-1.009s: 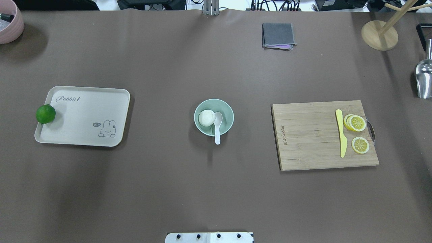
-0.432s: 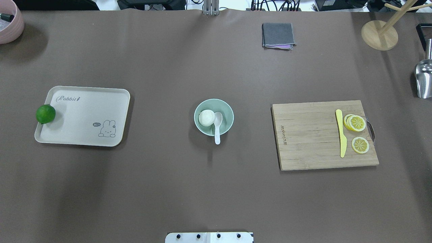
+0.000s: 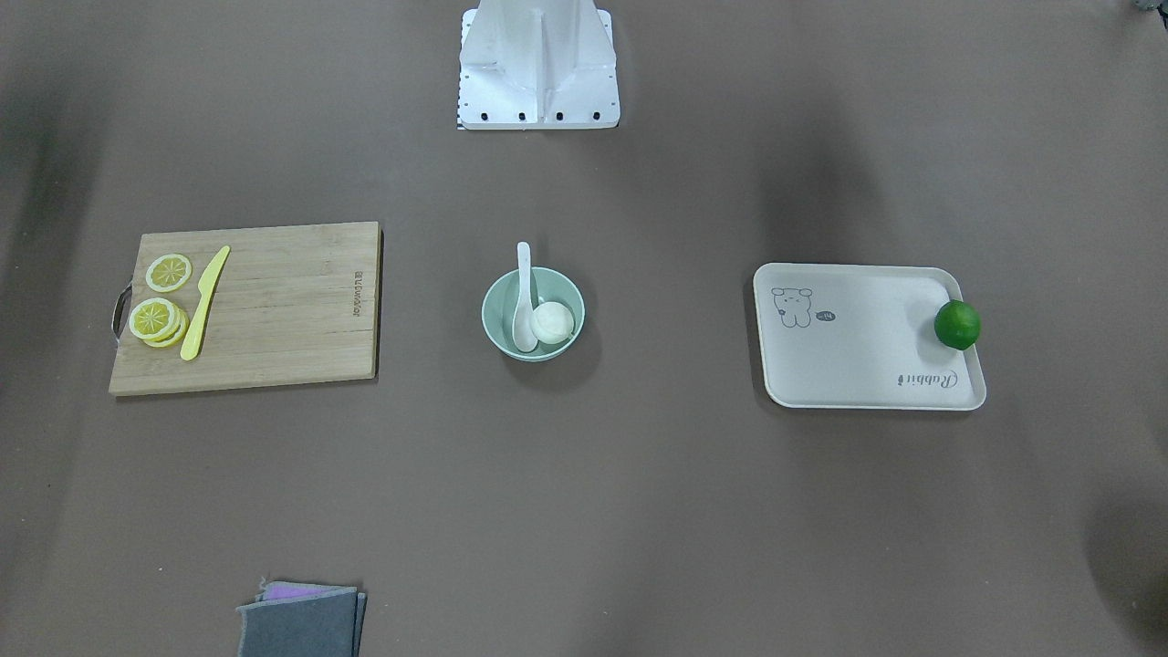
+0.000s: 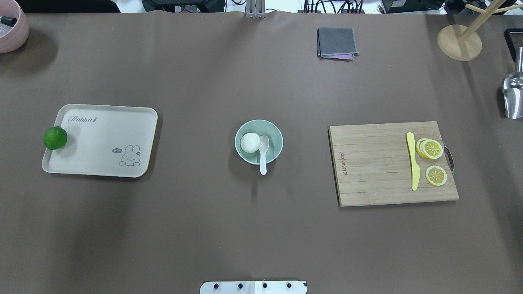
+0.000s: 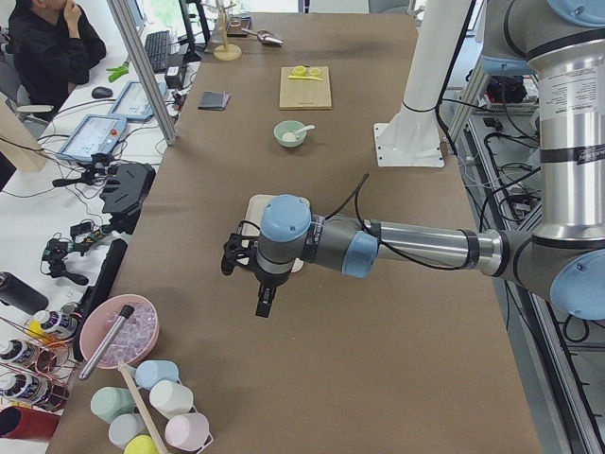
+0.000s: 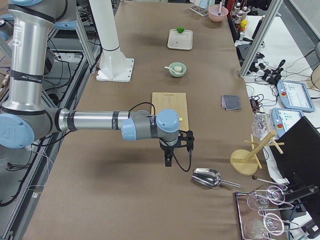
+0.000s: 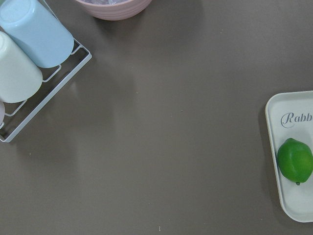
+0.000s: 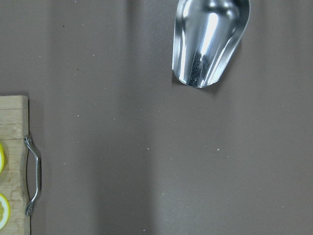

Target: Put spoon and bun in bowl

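Bun (image 4: pixel 250 142) is down in the bowl (image 4: pixel 275 139), snug vs. the spoon (image 4: pixel 263 155). Scoop end sits inside and the handle is propped over the rim on the robot's side, so the rim keeps it from sliding flat. Both items in, so the job looks done to me.

Bowl is well apart from both pincers, roughly midway betw. them. L gripper (image 5: pixel 262 308) hangs over bare table past the tray (image 4: pixel 102 139) end where the lime (image 4: pixel 55 138) sits. R gripper (image 6: pixel 168 161) hangs beyond the board (image 4: pixel 376 163) handle, near the metal scoop (image 8: pixel 208 39). Neither carries anything I can see. Apart or together? Can't tell for either, side views only.

Arms: each reaches out low, forearm about level, wrist bent so the tool points down. Reads as parked wide.
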Controlling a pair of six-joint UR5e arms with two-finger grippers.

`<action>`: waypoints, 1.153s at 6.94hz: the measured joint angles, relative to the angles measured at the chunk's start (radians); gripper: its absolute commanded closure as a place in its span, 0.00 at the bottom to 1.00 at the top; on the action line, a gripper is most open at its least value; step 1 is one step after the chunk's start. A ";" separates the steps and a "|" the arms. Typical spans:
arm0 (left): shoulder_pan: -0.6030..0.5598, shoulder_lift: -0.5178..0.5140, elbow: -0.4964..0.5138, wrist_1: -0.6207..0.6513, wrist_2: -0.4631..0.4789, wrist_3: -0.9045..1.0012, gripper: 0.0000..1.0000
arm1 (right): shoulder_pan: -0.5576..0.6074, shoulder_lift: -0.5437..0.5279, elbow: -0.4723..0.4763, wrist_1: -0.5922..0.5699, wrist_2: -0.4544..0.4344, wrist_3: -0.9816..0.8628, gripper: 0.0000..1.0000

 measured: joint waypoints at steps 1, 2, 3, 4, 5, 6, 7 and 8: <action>0.000 0.000 0.000 -0.002 0.000 -0.004 0.02 | 0.000 0.003 0.001 0.002 0.000 0.002 0.00; 0.000 0.000 0.001 -0.004 -0.001 -0.005 0.02 | 0.000 0.006 0.001 0.005 0.000 0.007 0.00; 0.000 0.000 0.003 -0.006 -0.001 -0.005 0.02 | 0.000 0.010 0.001 0.007 0.000 0.013 0.00; 0.000 0.000 0.006 -0.007 0.000 -0.003 0.02 | 0.000 0.012 0.001 0.009 0.001 0.016 0.00; 0.000 0.000 0.008 -0.008 0.002 -0.001 0.02 | 0.000 0.013 0.001 0.010 0.001 0.017 0.00; 0.000 -0.002 0.011 -0.009 0.004 0.001 0.02 | 0.000 0.016 0.002 0.010 0.002 0.018 0.00; 0.000 -0.004 0.015 -0.010 0.004 0.002 0.02 | 0.000 0.019 0.002 0.011 0.002 0.018 0.00; 0.000 -0.005 0.017 -0.010 0.004 0.002 0.02 | 0.000 0.020 0.002 0.011 0.003 0.018 0.00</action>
